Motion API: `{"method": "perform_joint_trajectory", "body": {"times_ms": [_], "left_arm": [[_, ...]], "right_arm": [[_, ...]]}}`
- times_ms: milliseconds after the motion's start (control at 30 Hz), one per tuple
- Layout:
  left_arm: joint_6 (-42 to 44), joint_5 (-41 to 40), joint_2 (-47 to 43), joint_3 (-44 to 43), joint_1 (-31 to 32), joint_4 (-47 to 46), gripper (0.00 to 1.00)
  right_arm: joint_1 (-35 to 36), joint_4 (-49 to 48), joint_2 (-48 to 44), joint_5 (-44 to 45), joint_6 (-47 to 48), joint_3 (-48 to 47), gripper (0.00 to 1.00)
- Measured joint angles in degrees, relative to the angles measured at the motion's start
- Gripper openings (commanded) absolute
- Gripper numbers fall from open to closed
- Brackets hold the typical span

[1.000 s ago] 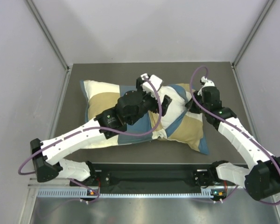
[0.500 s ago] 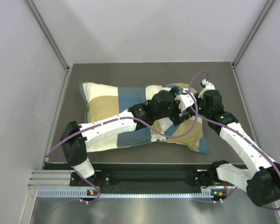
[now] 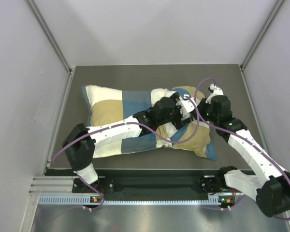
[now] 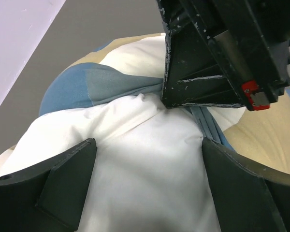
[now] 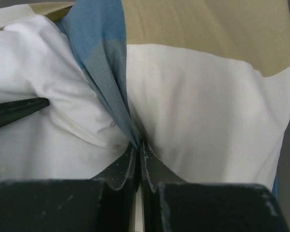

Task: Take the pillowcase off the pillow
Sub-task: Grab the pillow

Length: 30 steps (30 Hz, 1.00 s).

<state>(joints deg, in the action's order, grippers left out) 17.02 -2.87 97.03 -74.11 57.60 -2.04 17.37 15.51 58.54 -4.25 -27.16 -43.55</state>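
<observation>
The checked pillowcase [image 3: 111, 111] lies across the dark table with the pillow inside it. My right gripper [image 5: 139, 143] is shut on the pillowcase's blue edge [image 5: 106, 82], pinching it into a taut fold. Beside that fold the white pillow [image 4: 145, 159] bulges out of the opening. My left gripper [image 4: 147, 145] is open, one finger on each side of this white bulge, just left of the right gripper [image 4: 165, 104]. From above, the left gripper [image 3: 186, 107] and right gripper [image 3: 199, 108] meet at the pillow's right end.
The table [image 3: 222, 82] is walled by grey panels at the left, back and right. The pillowcase's right corner [image 3: 210, 152] lies near the front edge. A purple cable [image 3: 203, 82] loops above the right wrist.
My left arm has swung right from above the pillow's middle, and its open jaws now straddle the exposed white pillow. The right gripper has kept its pinch and barely moved.
</observation>
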Motion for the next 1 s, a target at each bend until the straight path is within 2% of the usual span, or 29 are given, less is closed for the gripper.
{"method": "perform_joint_trajectory", "body": {"times_ms": [33, 67, 167, 233, 267, 300, 333, 433, 733, 1000], "left_arm": [[-0.1, 0.0, 0.0, 0.5, -0.1, -1.0, 0.92], [-0.2, 0.0, 0.0, 1.1, -0.2, -1.7, 0.85], [-1.2, 0.5, 0.0, 2.4, -0.8, -3.4, 0.69], [-1.6, 1.1, 0.3, 2.9, -1.2, -3.5, 0.47], [-1.8, 1.2, 0.4, 2.9, -1.2, -3.5, 0.47], [-1.9, 1.8, 0.6, 2.9, -1.2, -3.6, 0.30], [-2.1, 2.1, 0.8, 2.9, -1.2, -3.6, 0.19], [-2.9, 2.2, 1.1, 2.9, -1.2, -3.5, 0.02], [-5.8, 0.5, 0.9, 4.3, -1.2, -5.4, 0.00], [-12.3, -3.2, -1.6, 7.2, -1.3, -7.3, 0.00]], "right_arm": [[0.0, 0.1, -0.1, 0.0, 0.0, 0.1, 0.00], [0.0, 0.1, -0.2, 0.0, 0.0, 0.1, 0.00], [0.0, 0.0, -0.4, 0.0, -0.1, 0.1, 0.00], [0.0, -0.1, -0.7, -0.4, 0.0, 0.1, 0.00], [0.0, -0.1, -0.8, -0.5, -0.1, 0.1, 0.00], [0.0, -0.1, -1.0, -0.5, 0.0, 0.1, 0.00], [0.0, -0.2, -1.2, -0.6, 0.0, 0.3, 0.00], [0.0, -0.2, -1.4, -0.6, -0.1, 0.8, 0.00], [0.0, -0.2, -1.5, -0.8, -0.1, 0.8, 0.00], [0.1, 0.0, -1.5, -1.5, -0.2, 0.8, 0.00]]}}
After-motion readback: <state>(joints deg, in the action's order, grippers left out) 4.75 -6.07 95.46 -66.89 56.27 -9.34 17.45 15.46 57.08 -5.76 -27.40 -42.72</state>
